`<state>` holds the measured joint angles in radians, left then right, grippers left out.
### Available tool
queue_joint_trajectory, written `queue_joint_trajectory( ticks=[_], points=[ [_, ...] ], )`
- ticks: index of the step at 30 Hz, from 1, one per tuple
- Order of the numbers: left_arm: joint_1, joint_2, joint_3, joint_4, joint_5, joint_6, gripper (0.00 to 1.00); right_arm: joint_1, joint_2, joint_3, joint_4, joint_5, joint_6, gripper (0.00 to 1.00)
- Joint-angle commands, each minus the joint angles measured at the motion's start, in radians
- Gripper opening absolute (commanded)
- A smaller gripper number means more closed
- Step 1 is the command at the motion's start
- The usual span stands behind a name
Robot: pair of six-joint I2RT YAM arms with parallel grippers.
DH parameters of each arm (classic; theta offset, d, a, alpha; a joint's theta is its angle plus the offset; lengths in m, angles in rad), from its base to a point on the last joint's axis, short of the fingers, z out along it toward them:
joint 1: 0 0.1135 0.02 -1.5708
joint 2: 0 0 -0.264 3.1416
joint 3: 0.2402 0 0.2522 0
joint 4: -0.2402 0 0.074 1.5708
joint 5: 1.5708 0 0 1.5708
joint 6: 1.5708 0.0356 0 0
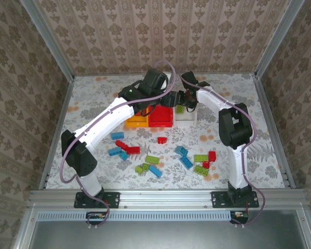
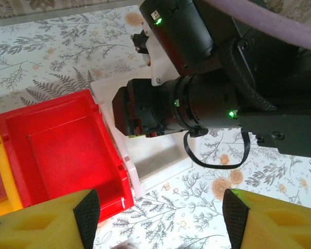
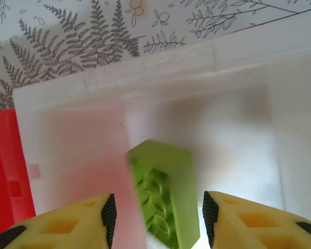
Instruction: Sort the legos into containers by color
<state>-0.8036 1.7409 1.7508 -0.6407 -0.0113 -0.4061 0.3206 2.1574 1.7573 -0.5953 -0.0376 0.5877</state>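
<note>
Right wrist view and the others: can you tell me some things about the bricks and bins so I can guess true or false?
1. A green brick is above the white bin, between the fingers of the right gripper. True.
2. The red bin sits between the yellow-orange bin and the white bin. True.
3. The left gripper is holding a blue brick. False: its fingers are apart with nothing between them.
4. All the bricks are already in bins. False: many red, blue and green bricks lie loose on the table.
</note>
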Motion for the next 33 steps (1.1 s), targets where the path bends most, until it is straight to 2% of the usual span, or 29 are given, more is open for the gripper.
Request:
queue_joint_trajectory(
  ticks=[1, 8, 12, 14, 16, 18, 22, 26, 33],
  points=[
    [-0.002, -0.062, -0.045, -0.025, -0.040, 0.027, 0.67, -0.003, -0.045, 0.012, -0.028, -0.002, 0.012, 0.53],
    [0.015, -0.179, -0.157, -0.116, -0.154, -0.042, 0.66, 0.008, -0.182, -0.041, -0.017, 0.018, 0.007, 0.54],
    [0.114, -0.283, -0.281, -0.262, -0.214, -0.200, 0.66, 0.072, -0.344, -0.180, 0.111, 0.036, -0.081, 0.56],
    [0.200, -0.328, -0.366, -0.309, -0.179, -0.287, 0.66, 0.141, -0.433, -0.284, 0.238, 0.024, -0.177, 0.59],
    [0.303, -0.363, -0.460, -0.324, -0.108, -0.375, 0.65, 0.234, -0.520, -0.432, 0.414, -0.041, -0.282, 0.63],
    [0.406, -0.372, -0.522, -0.324, -0.049, -0.453, 0.65, 0.332, -0.579, -0.556, 0.558, -0.082, -0.358, 0.72],
    [0.547, -0.339, -0.586, -0.249, 0.041, -0.621, 0.65, 0.452, -0.606, -0.677, 0.718, -0.160, -0.408, 0.76],
    [0.633, -0.262, -0.630, -0.154, 0.144, -0.797, 0.67, 0.513, -0.597, -0.700, 0.778, -0.170, -0.436, 0.80],
    [0.676, -0.137, -0.668, -0.052, 0.209, -0.999, 0.70, 0.529, -0.583, -0.681, 0.758, -0.185, -0.447, 0.81]
  ],
)
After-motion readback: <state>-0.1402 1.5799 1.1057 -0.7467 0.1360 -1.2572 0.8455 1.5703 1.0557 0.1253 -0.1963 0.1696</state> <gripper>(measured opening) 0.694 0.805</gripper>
